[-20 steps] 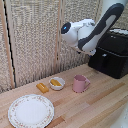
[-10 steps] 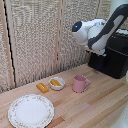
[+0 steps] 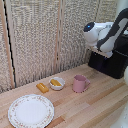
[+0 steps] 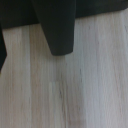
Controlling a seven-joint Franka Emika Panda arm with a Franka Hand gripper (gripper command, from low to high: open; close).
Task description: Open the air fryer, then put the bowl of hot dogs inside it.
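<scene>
Our hand is hard to make out: in the exterior view the white and grey arm (image 3: 102,35) ends against the air fryer (image 3: 112,62) at the right edge of the frame, and the fingers are lost against the black, so we cannot tell whether the hand is released or clenched. The wrist view shows only a dark tapered shape (image 4: 59,27) above pale wood, perhaps the handle or a finger.

We judge that we are on the first step, reaching the fryer; we see no open drawer. Pulling it out, fetching the bowl and placing it inside are all left.

The bowl (image 3: 57,83) with its hot dogs (image 3: 55,83) sits lower centre, well apart from the fryer. A loose sausage piece (image 3: 42,88) lies just to its left, a pink mug (image 3: 79,83) just to its right, and a floral plate (image 3: 30,110) lower left.

The surface (image 3: 95,107) is light wood planking. Behind it stand woven, reed-like panels (image 3: 40,35).
</scene>
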